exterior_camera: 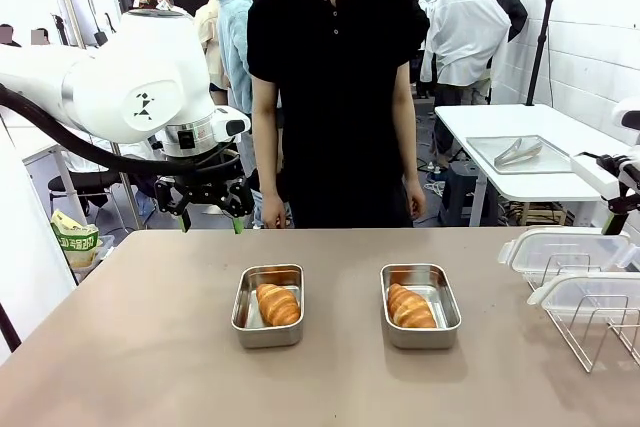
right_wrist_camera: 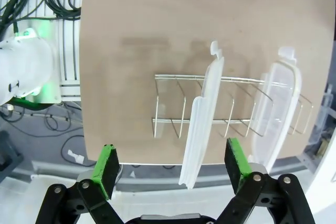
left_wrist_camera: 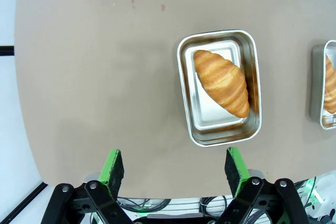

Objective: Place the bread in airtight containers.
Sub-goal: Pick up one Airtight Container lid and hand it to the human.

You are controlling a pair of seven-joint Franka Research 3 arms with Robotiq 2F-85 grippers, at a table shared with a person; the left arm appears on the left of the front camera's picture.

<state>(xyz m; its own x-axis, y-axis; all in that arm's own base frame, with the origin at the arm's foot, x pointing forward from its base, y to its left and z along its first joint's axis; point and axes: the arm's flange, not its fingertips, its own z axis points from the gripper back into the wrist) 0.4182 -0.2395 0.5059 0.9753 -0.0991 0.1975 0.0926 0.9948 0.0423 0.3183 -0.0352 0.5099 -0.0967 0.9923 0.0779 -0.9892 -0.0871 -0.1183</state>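
Note:
Two steel tins stand side by side mid-table, each holding one croissant: the left tin (exterior_camera: 241, 313) holds a croissant (exterior_camera: 278, 304), and the right tin (exterior_camera: 453, 309) holds another croissant (exterior_camera: 411, 307). Neither tin has a lid on. My left gripper (exterior_camera: 212, 215) hangs open above the table's far left, apart from the left tin. In the left wrist view, my left gripper (left_wrist_camera: 174, 167) is empty, with that tin (left_wrist_camera: 210, 120) and its croissant (left_wrist_camera: 222, 82) ahead. My right gripper (right_wrist_camera: 170, 163) is open and empty above two translucent lids (right_wrist_camera: 202, 129) (right_wrist_camera: 278, 111).
The lids (exterior_camera: 560, 247) (exterior_camera: 590, 295) stand on edge in a wire rack (exterior_camera: 585, 342) at the table's right end. My right arm (exterior_camera: 610, 175) sits above them. A person (exterior_camera: 335, 97) stands at the far side, hands hanging down. A side table with a tray and tongs (exterior_camera: 518, 152) stands behind.

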